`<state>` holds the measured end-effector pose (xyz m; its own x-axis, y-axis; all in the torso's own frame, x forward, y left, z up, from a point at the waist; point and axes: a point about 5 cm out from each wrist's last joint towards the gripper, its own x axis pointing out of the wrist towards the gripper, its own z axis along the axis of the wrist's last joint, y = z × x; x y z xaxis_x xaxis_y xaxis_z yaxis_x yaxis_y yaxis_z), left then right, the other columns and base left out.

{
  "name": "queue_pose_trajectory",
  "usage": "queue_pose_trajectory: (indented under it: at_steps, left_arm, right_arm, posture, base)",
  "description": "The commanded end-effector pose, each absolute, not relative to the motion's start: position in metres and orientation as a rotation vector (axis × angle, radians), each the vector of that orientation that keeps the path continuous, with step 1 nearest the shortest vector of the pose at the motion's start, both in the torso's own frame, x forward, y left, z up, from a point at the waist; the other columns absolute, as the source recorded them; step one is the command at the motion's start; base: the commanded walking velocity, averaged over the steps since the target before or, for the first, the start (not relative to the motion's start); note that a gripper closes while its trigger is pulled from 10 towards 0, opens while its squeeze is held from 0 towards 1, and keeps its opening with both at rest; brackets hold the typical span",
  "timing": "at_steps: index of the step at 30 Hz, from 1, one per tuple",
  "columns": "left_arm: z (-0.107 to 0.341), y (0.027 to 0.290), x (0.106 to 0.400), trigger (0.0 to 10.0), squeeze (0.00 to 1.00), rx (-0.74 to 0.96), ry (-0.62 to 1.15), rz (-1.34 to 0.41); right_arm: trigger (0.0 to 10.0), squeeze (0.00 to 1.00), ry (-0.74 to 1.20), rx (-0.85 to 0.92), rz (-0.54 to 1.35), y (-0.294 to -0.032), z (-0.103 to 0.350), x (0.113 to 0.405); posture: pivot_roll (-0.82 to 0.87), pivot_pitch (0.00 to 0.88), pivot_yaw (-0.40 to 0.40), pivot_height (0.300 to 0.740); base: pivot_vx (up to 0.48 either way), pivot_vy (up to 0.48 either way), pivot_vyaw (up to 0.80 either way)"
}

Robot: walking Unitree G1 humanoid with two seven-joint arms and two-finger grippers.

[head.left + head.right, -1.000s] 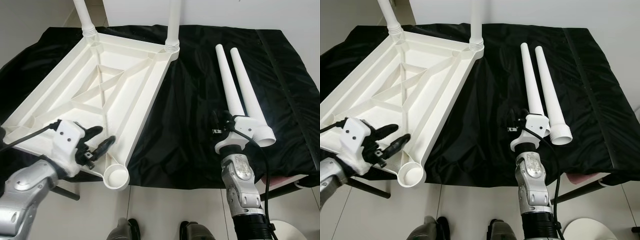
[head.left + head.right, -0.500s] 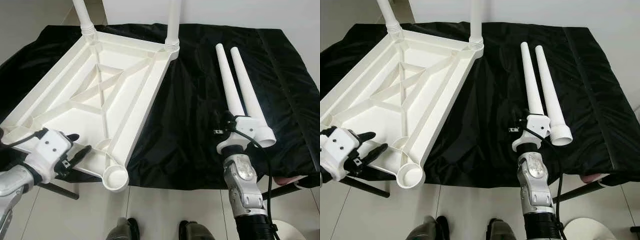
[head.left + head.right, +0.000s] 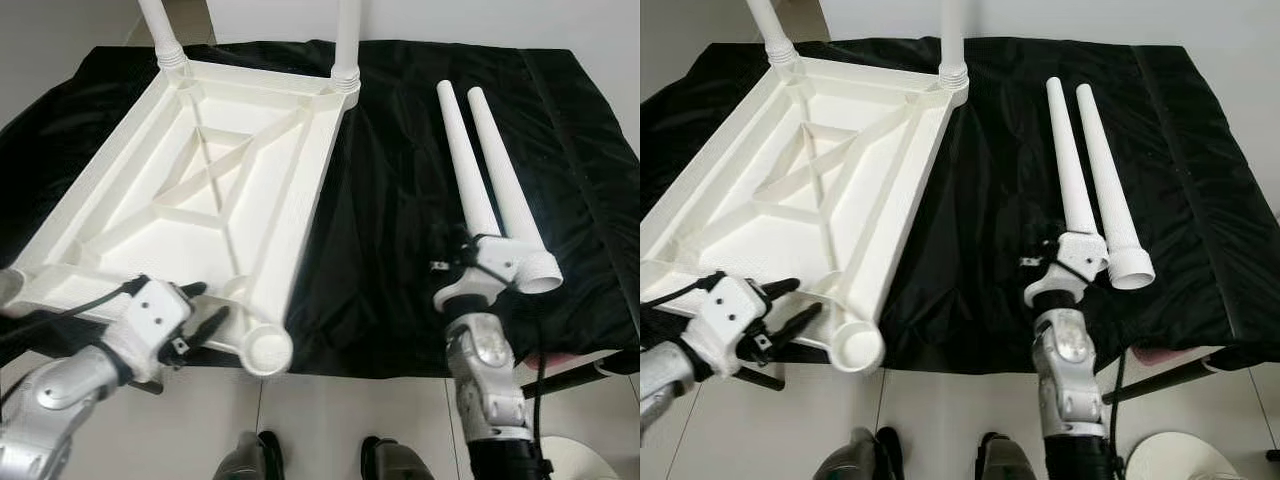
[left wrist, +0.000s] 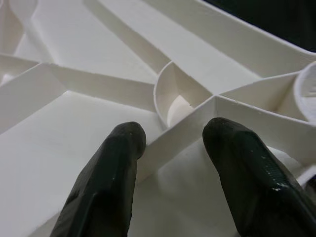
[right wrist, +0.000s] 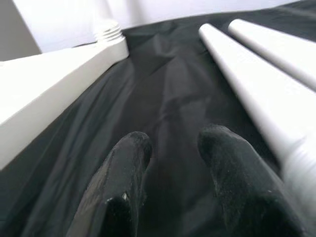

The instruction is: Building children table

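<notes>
A white plastic table top point(image 3: 150, 215) lies upside down on a black cloth. Two white legs point(image 3: 347, 40) point(image 3: 160, 30) stand in its far corner sockets. An empty round socket point(image 3: 267, 350) sits at its near right corner. My left gripper point(image 3: 208, 305) is open at the top's near edge, just left of that socket. In the left wrist view its fingers point(image 4: 123, 148) stand on either side of a rib. Two loose white legs point(image 3: 465, 160) point(image 3: 505, 185) lie side by side on the right. My right gripper point(image 5: 173, 143) is open and empty, low over the cloth beside the nearer leg's wide end.
The black cloth point(image 3: 400, 200) hangs over the support's front edge. Pale floor tiles and my feet point(image 3: 250, 460) are below. A dark bar point(image 3: 1160, 378) juts out under the cloth at the right, above a round white object point(image 3: 1180, 455) on the floor.
My left gripper has come back from the left to the top's near edge beside the empty socket. The top's near end has swung slightly right. The right arm barely moved.
</notes>
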<state>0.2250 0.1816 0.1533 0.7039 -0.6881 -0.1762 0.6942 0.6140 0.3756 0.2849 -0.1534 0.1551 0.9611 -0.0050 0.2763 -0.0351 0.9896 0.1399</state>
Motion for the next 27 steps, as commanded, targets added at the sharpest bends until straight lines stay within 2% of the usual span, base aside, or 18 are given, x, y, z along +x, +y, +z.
queue_pose_trajectory:
  at_steps: [1,9,17,19,21,22,23,27]
  left_arm:
    - [0.137,0.169,0.215,10.0,0.00,0.399,0.102,-0.936]
    - [0.137,0.157,0.210,10.0,0.00,0.374,0.087,-0.951]
    - [0.163,0.153,0.217,10.0,0.00,0.198,-0.018,-0.897]
    - [0.178,0.158,0.212,10.0,0.00,0.085,-0.039,-0.942]
    - [0.186,0.159,0.204,10.0,0.00,0.050,-0.029,-1.024]
    - [0.186,0.159,0.202,10.0,0.00,0.050,-0.023,-1.041]
    - [0.183,0.157,0.191,10.0,0.00,0.073,0.028,-1.139]
    - [0.176,0.159,0.182,10.0,0.00,0.106,0.113,-1.215]
  right_arm:
    - [10.0,0.00,-0.265,0.136,0.013,-0.153,0.152,0.282]
    - [10.0,0.00,-0.256,0.134,0.003,-0.157,0.152,0.280]
    - [10.0,0.00,-0.238,0.105,0.031,-0.160,0.148,0.276]
    - [10.0,0.00,-0.238,0.101,0.040,-0.160,0.149,0.278]
    - [10.0,0.00,-0.238,0.097,0.050,-0.159,0.150,0.279]
    - [10.0,0.00,-0.237,0.096,0.051,-0.159,0.150,0.280]
    - [10.0,0.00,-0.241,0.093,0.062,-0.157,0.151,0.280]
    - [10.0,0.00,-0.241,0.089,0.061,-0.159,0.151,0.280]
  posture:
    - [-0.10,0.247,0.072,0.740]
    - [-0.10,0.243,0.068,0.740]
    - [-0.10,0.233,0.047,0.740]
    - [-0.10,0.231,0.040,0.740]
    - [-0.10,0.228,0.043,0.740]
    - [-0.10,0.228,0.043,0.740]
    - [-0.10,0.225,0.043,0.740]
    - [-0.10,0.230,0.045,0.740]
  base:
    - [0.000,0.000,0.00]
    - [0.000,0.000,0.00]
    - [0.000,0.000,0.00]
    - [0.000,0.000,0.00]
    - [0.000,0.000,0.00]
    - [0.000,0.000,0.00]
    - [0.000,0.000,0.00]
    - [0.000,0.000,0.00]
